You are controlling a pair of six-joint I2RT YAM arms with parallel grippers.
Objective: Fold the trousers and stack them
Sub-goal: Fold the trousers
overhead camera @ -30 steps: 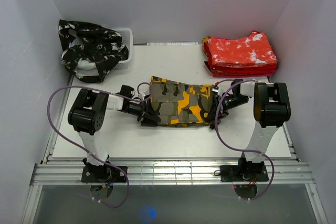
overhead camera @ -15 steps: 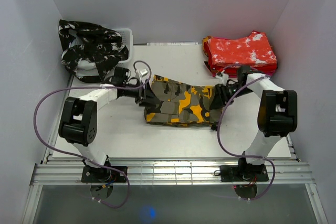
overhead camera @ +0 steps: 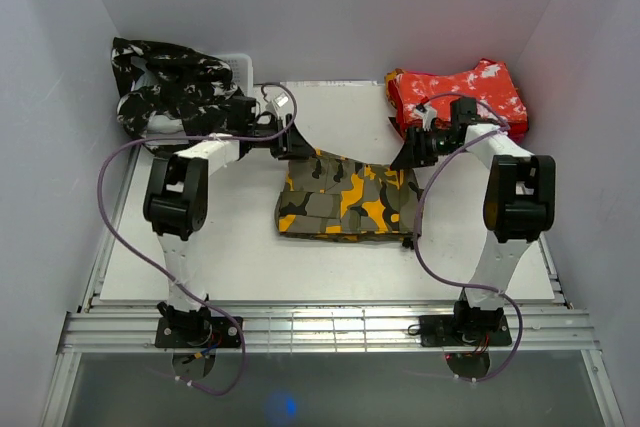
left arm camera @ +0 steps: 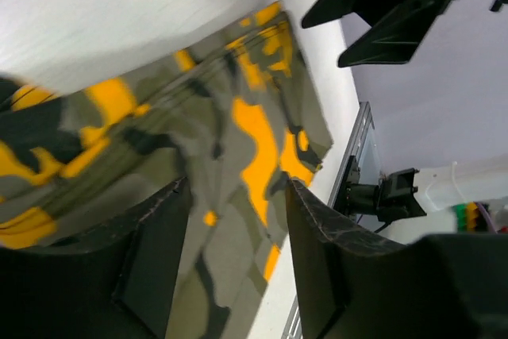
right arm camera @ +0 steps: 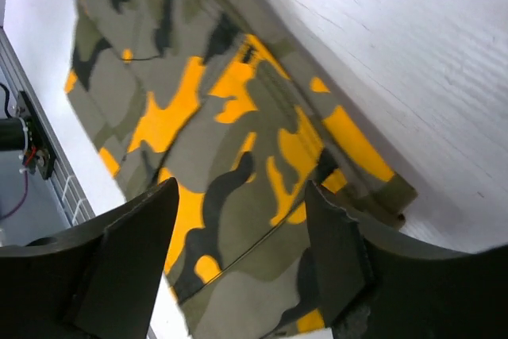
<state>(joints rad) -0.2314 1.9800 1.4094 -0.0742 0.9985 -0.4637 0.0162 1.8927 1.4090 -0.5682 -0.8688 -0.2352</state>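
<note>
Olive trousers (overhead camera: 348, 205) lying folded on the table (overhead camera: 200, 257), black-and-white trousers (overhead camera: 175, 92) spilling from the white basket (overhead camera: 243, 72) far left, red trousers (overhead camera: 460, 99) sitting stacked far right, left gripper (overhead camera: 295, 144) and right gripper (overhead camera: 407, 155) hanging near the olive pair's far corners, fingers spread, gripping nothing.

The olive trousers (overhead camera: 348, 202) are showing a camouflage print, with orange-yellow and black patches breaking up the green (the orange is reading brightest in the two wrist views). The black trousers (overhead camera: 170, 97) are carrying white blotches, and the basket (overhead camera: 243, 67) by them is showing plain white. The red trousers (overhead camera: 460, 102) are wearing white splashes. The counter (overhead camera: 230, 247) is looking flat white, the cables (overhead camera: 413, 232) are showing purple, and the jaws are appearing matte black.
</note>
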